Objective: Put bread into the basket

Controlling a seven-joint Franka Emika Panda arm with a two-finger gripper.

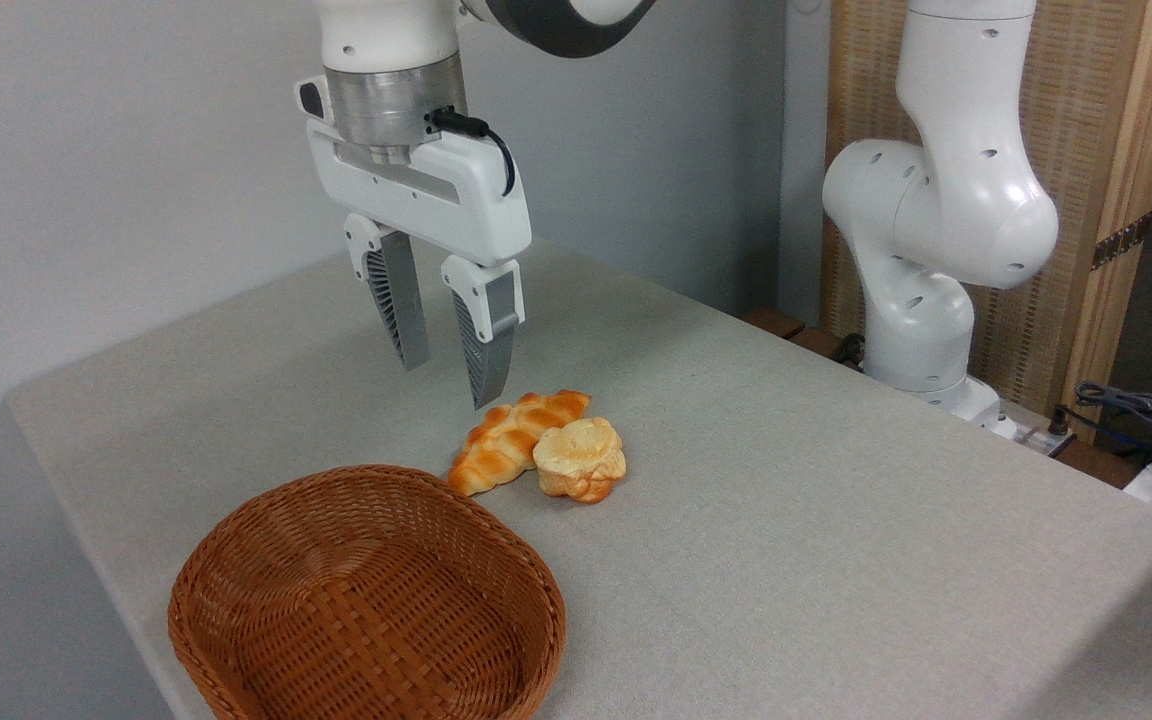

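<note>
The gripper (448,385) is seen above the table (836,520) with its two fingers spread apart and nothing held between them. The bread (582,459) is found below and to the right of the fingertips, touching the braided loaf (511,440) that lies just under them. The basket (366,600) is set lower left of the gripper, nearer the camera, near the loaf.

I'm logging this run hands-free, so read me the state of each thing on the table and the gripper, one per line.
gripper: open, empty, hanging above the table just behind the braided loaf.
bun: on the table, outside the basket, touching the braided loaf.
braided loaf: lying on the table, outside the basket.
basket: upright on the table, empty.
</note>
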